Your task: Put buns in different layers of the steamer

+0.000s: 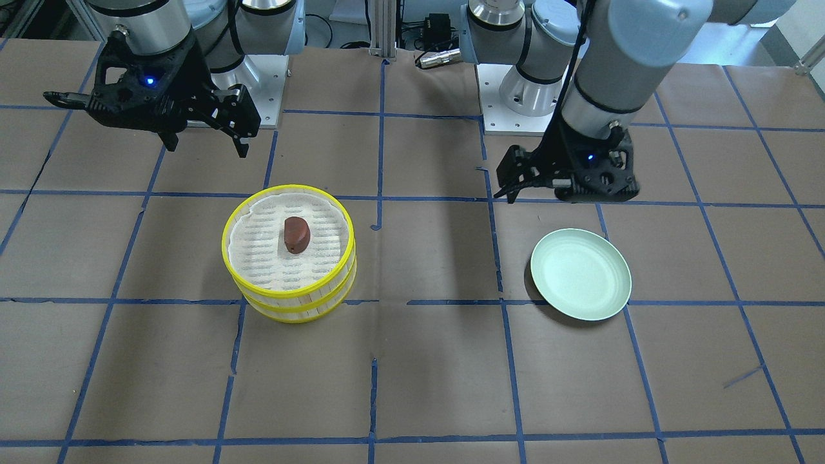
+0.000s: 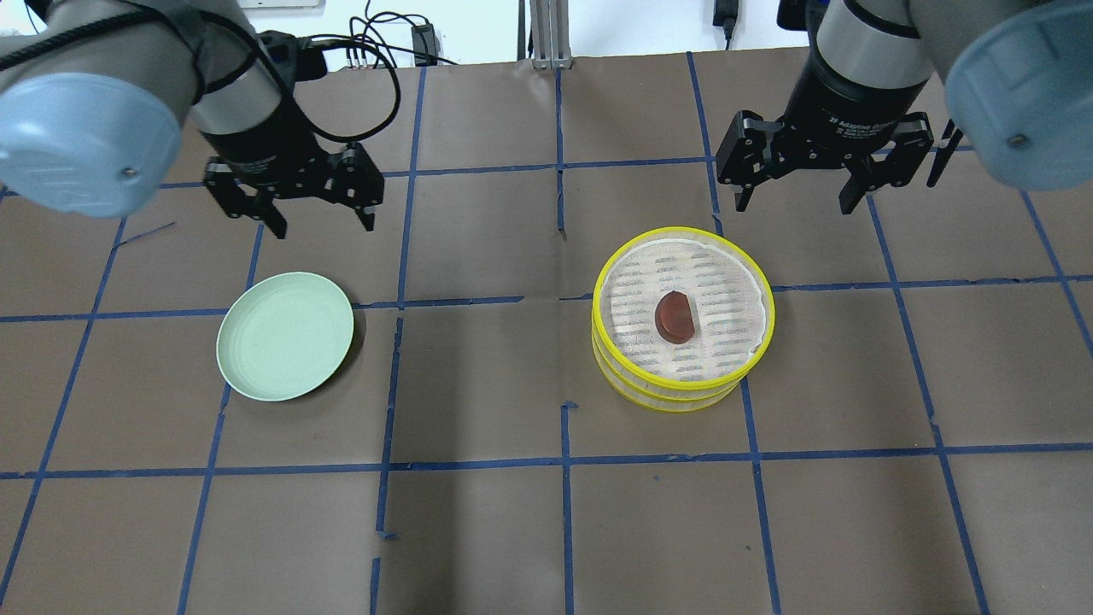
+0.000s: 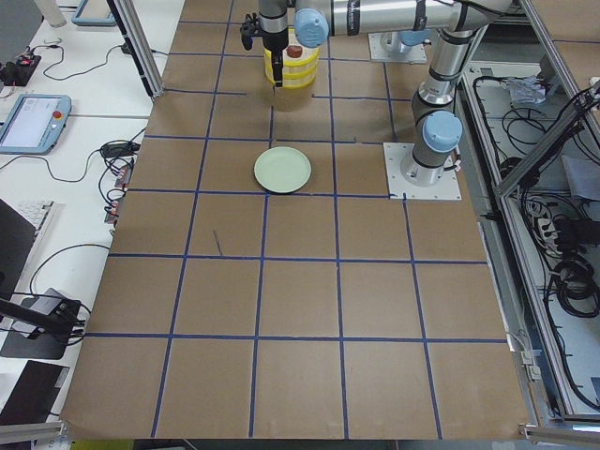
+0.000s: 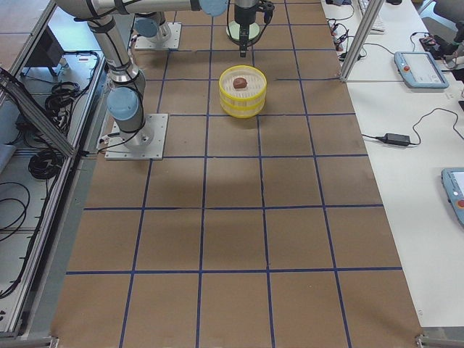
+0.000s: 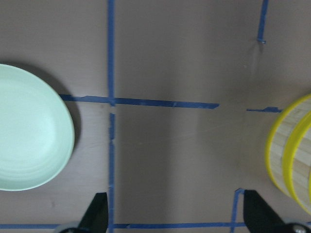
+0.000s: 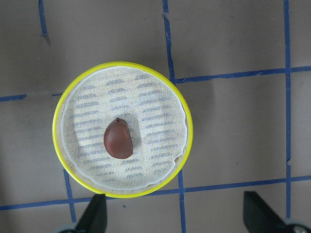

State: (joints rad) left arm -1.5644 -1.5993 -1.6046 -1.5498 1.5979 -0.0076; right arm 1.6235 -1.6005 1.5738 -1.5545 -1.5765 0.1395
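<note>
While the left tool [image 2: 324,229] and right tool [image 2: 793,208] hang with fingers spread apart, the job looks done.
The brown bun [image 2: 675,317] lies in the top layer [image 2: 683,230], three o'clock from the plate [image 2: 284,348]; the white bun is hidden, so the arms likely just back off.

grey blue-capped arms [image 2: 239,85], black fingers [image 2: 275,222]

Overhead & front cams oppose, share steamer [image 1: 293,298]; wrist cams straight down, close.
</note>
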